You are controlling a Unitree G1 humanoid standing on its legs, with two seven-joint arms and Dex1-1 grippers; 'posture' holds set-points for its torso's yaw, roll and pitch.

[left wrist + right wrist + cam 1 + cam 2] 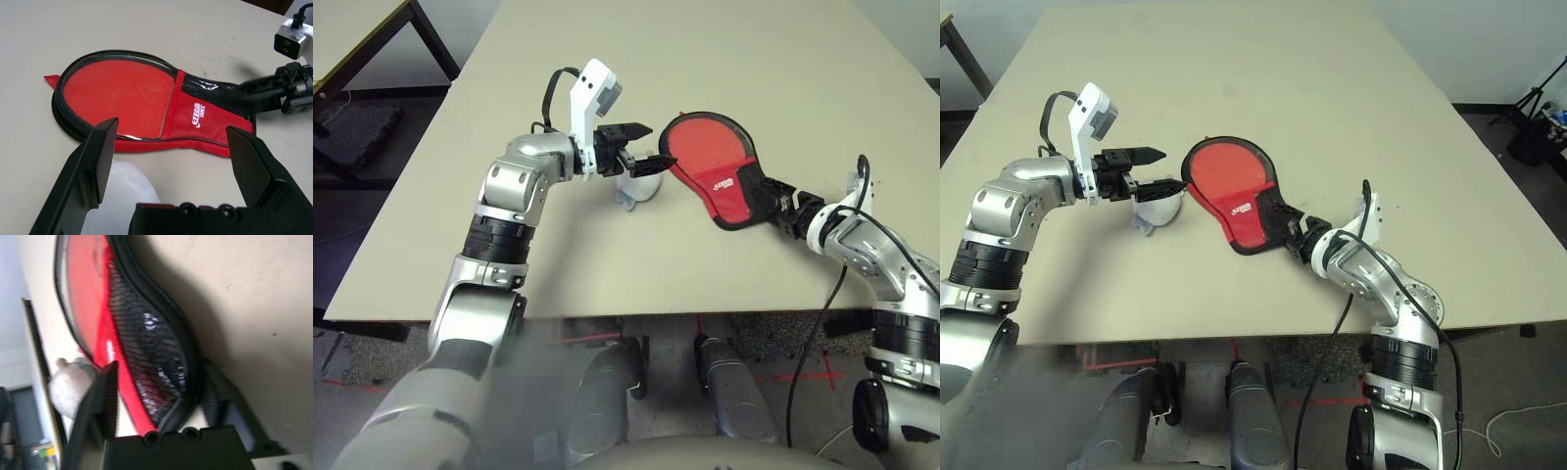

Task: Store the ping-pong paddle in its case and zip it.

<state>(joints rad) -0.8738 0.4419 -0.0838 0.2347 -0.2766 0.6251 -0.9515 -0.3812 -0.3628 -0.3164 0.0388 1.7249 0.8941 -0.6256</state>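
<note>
The left gripper (171,147) stands with its two black fingers (95,161) spread wide, touching nothing. Beyond them the red case (122,98) lies flat on the beige table (146,29), black zipper round its edge, white lettering and a black mesh pocket (215,95) at its narrow end. The right gripper (274,90) reaches that narrow end. A fluffy white ball (122,196) sits beside the near finger.
</note>
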